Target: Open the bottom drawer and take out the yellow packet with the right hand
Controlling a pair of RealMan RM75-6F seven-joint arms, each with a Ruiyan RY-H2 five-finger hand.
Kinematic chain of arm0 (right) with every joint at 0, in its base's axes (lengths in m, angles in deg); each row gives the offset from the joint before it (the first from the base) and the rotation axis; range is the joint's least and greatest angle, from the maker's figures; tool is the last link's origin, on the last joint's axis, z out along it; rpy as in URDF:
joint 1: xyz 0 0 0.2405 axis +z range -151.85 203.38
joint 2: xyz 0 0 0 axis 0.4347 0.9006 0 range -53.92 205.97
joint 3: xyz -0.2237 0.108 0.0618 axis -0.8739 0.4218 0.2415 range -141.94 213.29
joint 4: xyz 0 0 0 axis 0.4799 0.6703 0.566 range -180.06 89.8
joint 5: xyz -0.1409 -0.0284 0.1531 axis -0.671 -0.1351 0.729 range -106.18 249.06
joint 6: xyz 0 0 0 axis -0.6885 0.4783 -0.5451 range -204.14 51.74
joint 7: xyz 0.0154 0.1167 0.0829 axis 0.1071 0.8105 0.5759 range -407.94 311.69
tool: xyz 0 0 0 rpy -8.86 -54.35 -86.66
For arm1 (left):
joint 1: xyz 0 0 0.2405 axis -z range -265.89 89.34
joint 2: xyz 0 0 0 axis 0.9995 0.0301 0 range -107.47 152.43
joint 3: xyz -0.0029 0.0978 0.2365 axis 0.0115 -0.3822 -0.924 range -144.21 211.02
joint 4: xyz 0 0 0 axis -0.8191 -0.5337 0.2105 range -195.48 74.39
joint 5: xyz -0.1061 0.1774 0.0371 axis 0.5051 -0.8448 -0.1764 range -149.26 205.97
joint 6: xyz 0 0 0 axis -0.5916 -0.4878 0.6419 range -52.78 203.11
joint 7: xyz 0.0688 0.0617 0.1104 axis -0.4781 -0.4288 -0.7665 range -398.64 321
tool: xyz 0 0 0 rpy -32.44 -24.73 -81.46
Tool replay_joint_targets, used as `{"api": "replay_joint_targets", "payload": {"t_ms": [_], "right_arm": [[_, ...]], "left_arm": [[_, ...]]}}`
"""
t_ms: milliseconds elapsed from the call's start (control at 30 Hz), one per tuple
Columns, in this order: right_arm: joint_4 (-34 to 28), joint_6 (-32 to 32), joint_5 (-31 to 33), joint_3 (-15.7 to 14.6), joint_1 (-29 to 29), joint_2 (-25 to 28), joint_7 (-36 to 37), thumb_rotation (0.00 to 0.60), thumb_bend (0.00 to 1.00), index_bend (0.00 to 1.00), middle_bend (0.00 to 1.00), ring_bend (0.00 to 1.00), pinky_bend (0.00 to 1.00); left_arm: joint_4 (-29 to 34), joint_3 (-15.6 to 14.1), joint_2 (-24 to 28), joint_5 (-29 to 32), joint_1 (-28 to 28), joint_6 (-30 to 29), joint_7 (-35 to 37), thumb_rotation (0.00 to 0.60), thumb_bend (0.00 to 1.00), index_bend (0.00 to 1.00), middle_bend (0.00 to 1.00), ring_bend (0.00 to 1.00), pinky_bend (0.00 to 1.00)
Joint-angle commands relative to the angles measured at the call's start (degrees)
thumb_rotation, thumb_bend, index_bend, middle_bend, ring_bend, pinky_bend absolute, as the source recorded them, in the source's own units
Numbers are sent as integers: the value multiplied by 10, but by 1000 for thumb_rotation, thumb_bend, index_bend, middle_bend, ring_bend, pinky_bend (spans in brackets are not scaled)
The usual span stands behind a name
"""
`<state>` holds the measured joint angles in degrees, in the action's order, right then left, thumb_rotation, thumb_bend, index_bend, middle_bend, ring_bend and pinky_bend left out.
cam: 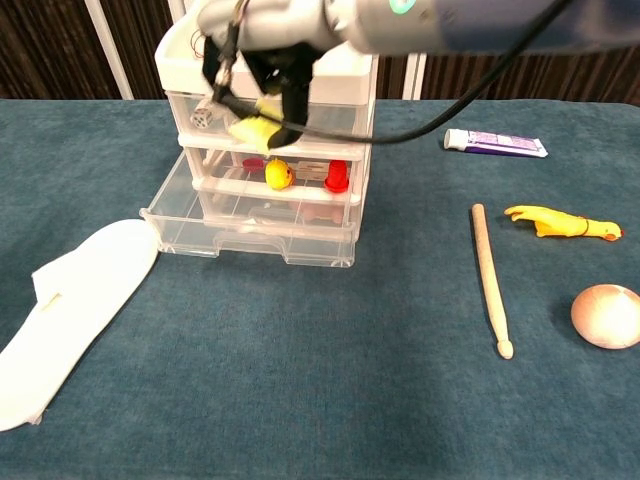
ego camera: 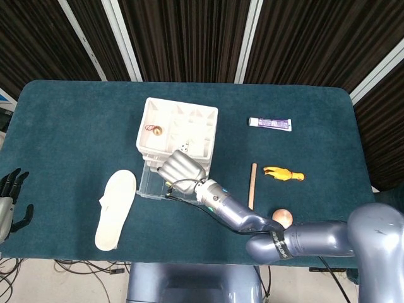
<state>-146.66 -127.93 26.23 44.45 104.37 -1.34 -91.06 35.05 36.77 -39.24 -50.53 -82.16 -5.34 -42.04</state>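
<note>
The right hand (cam: 268, 75) hangs in the air in front of the upper tiers of the clear plastic drawer unit (ego camera: 177, 136), its dark fingers (cam: 296, 92) curled around the yellow packet (cam: 254, 130), which dangles below them, clear of the drawers. From the head camera the same hand (ego camera: 181, 169) shows as a rounded grey back above the drawer unit's front edge, hiding the packet. The bottom drawer (cam: 252, 227) stands pulled out toward the robot, its clear front lip resting on the teal tablecloth (ego camera: 76, 126). Inside the drawer unit, in the tier just above the open one, sit a small yellow toy (cam: 279, 175) and a red piece (cam: 337, 176) side by side. The top tray of the unit holds a small brass bell (ego camera: 155, 130) near its left end and a small dotted thing, perhaps a die (ego camera: 185, 147), nearer the front.

To the left of the drawer unit lies a white shoe insole (ego camera: 116, 209), slanting toward the robot's edge of the table. To the right of the unit a wooden drumstick (cam: 489, 278) lies lengthwise, and beyond it a yellow rubber chicken (cam: 554, 222). A toothpaste tube (cam: 495, 143) lies farther back on that same side, and a tan, rounded wooden thing (cam: 604, 315) sits nearest the robot, right of the drumstick's tip.

The left hand (ego camera: 11, 201) is far off to the left of the drawer unit, over the table's left end, its dark fingers spread and holding nothing.
</note>
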Motion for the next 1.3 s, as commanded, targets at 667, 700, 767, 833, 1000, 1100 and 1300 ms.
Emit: {"api": "replay_joint_targets", "payload": {"t_ms": [667, 700, 767, 833, 1000, 1100, 1300], "right_arm": [[-80, -24, -104, -74, -157, 172, 73, 600, 411, 598, 1000, 1000, 1000], [-68, -20, -103, -78, -160, 161, 73, 600, 411, 599, 1000, 1000, 1000], [-41, -12, -100, -84, -165, 136, 71, 600, 411, 603, 1000, 1000, 1000], [-23, -5, -95, -88, -168, 117, 72, 600, 411, 604, 1000, 1000, 1000], [41, 14, -81, -94, -172, 54, 68, 600, 411, 604, 1000, 1000, 1000], [78, 28, -70, -100, -173, 22, 62, 600, 411, 604, 1000, 1000, 1000], [126, 48, -59, -107, -177, -19, 59, 600, 403, 605, 1000, 1000, 1000]], "left_arm": [[3, 1, -2, 2, -2, -5, -12, 600, 463, 54, 0, 0, 108], [3, 1, -2, 3, -3, -5, -12, 600, 463, 54, 0, 0, 109], [3, 1, -2, 3, -3, -5, -12, 600, 463, 54, 0, 0, 109], [3, 1, -2, 3, -2, -4, -12, 600, 463, 54, 0, 0, 109], [2, 0, -1, 1, -2, -3, -10, 600, 463, 54, 0, 0, 115], [2, 0, -1, 0, -2, -2, -9, 600, 463, 54, 0, 0, 116], [2, -2, -1, -3, -1, -1, -10, 600, 463, 54, 0, 0, 125]]}}
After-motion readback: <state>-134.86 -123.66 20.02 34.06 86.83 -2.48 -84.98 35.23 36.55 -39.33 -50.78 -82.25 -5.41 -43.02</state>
